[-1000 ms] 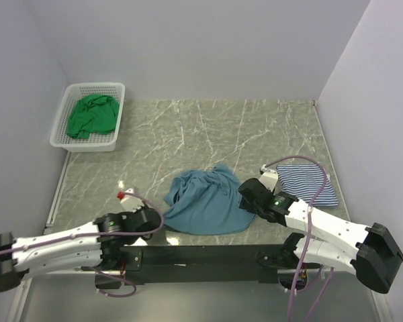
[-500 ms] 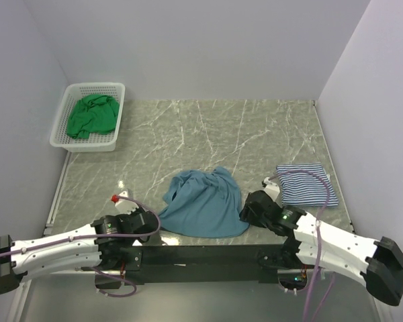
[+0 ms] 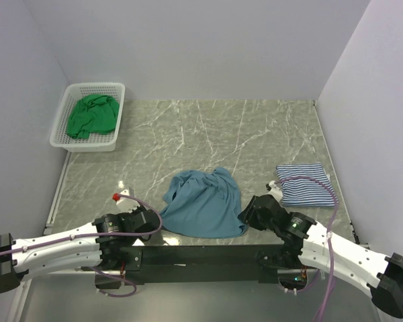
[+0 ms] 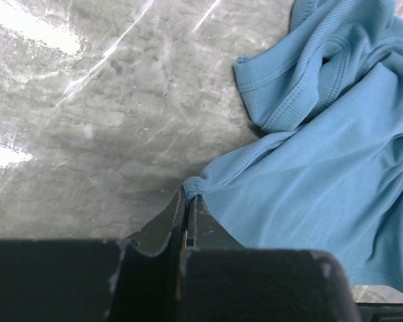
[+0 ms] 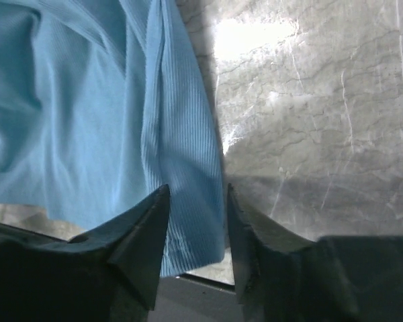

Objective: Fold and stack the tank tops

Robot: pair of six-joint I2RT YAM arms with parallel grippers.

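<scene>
The marble table (image 3: 255,127) carries the whole job, w/ the work kept at its near edge, within reach of both arms. Biggest cloth item is the teal-blue tank top (image 3: 205,201), lying rumpled and unfolded at near centre, directly btwn the two arms; it is prob. there so each arm can take one bottom corner and pull it flat. The white basket (image 3: 70,144) sits at the far left corner, well apart from the arms, and holds the green tank top (image 3: 93,114) in a loose heap, apparently waiting its turn. The striped tank top (image 3: 305,184) lies on the table's right side as a neat flat rectangle, so it looks done and likely marks the spot for the stack. The left gripper (image 4: 188,194) is low at the teal top's near-left corner w/ fingers pressed together; the hem corner meets the tips and appears pinched btwn them, though the wrist view can't fully confirm how much cloth is caught. The right gripper (image 5: 196,191) is at the near-right hem, jaws apart w/ the ribbed edge strip running up btwn them, not yet clamped; that straddle suits a pinch on the hem rather than on loose fabric. Count: 3 tank tops (1 folded, 1 in hand, 1 in the basket), 1 basket, 2 grippers, both working the same garment.
</scene>
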